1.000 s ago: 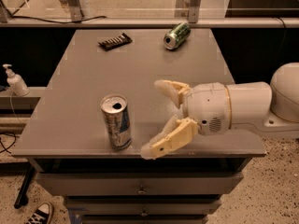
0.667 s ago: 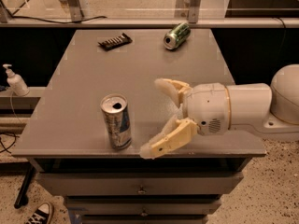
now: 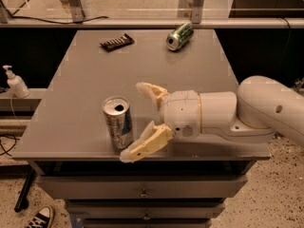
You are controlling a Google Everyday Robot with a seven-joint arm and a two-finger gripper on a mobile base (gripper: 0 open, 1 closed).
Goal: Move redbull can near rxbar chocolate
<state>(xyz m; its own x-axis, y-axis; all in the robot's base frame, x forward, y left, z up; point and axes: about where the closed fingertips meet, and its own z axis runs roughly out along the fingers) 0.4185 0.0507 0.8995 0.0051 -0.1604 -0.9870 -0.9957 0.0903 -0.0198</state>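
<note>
Right beside the upright redbull can (image 3: 118, 122), the gripper (image 3: 132, 122) hangs with fingers (image 3: 147, 144) wide apart, gripping nothing; can lettering unreadable.

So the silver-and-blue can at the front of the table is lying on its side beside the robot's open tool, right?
Not quite: the camera view shows the silver-and-blue can standing upright at the front of the table, beside the open tool.
</note>
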